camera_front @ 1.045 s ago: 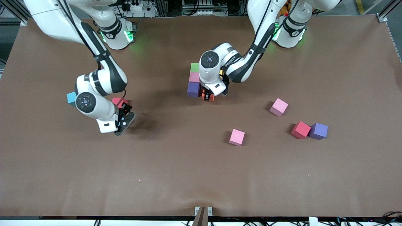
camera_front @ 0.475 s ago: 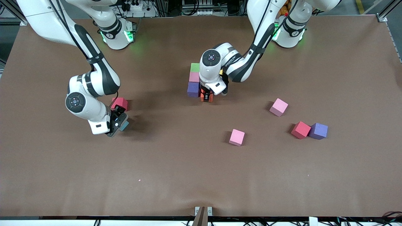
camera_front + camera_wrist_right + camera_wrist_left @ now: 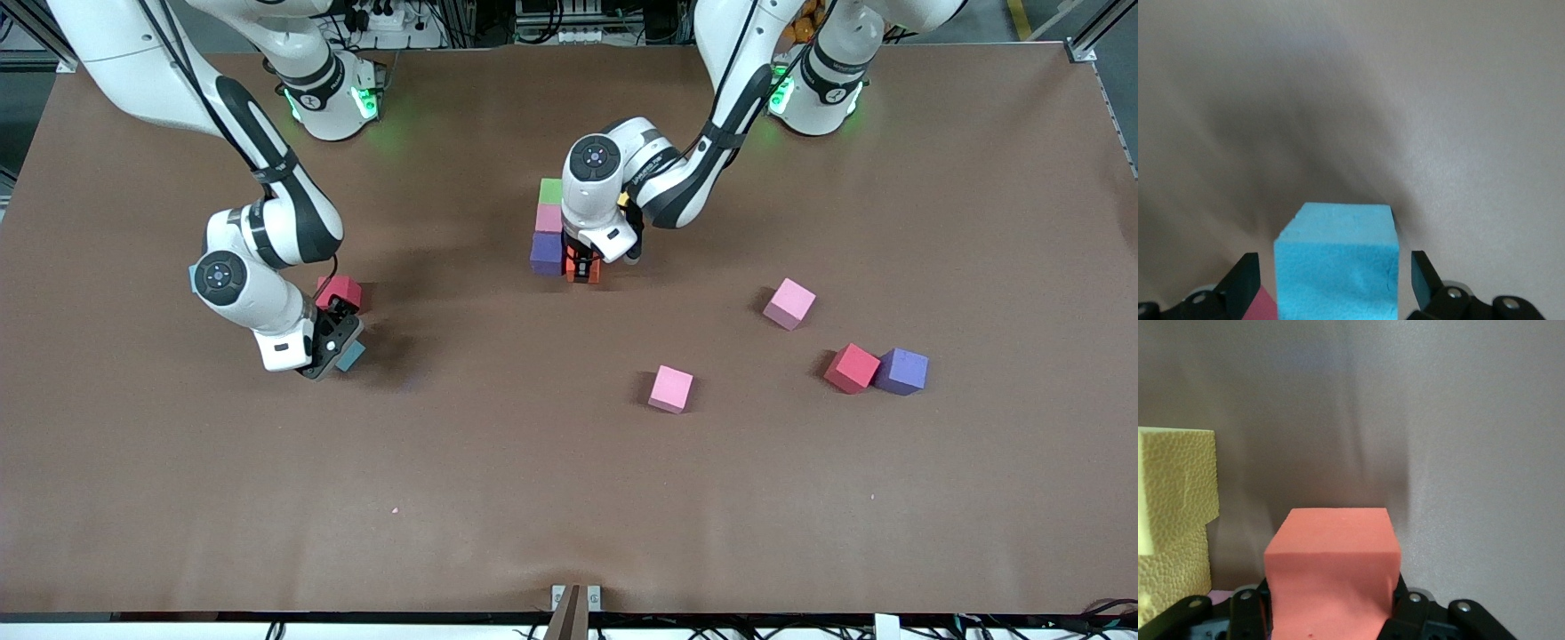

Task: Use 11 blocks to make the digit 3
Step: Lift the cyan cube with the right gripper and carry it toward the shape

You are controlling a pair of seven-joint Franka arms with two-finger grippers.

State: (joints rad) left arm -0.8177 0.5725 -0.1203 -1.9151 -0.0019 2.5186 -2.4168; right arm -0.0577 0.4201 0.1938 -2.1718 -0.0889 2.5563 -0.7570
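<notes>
Left gripper (image 3: 584,268) pinches matte orange foam cube (image 3: 1331,573) beside purple cube (image 3: 548,252) at 6 o'clock end of green-pink-purple column. Right gripper (image 3: 333,345), fingers spread, straddles cyan foam cube (image 3: 1336,263) near red cube (image 3: 340,291).

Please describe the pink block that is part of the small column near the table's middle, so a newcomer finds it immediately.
Find the short column of blocks beside the left end effector. The pink block is its middle cube, between the green block and the purple block. Unlike other pink blocks, it touches neighbours.
</notes>
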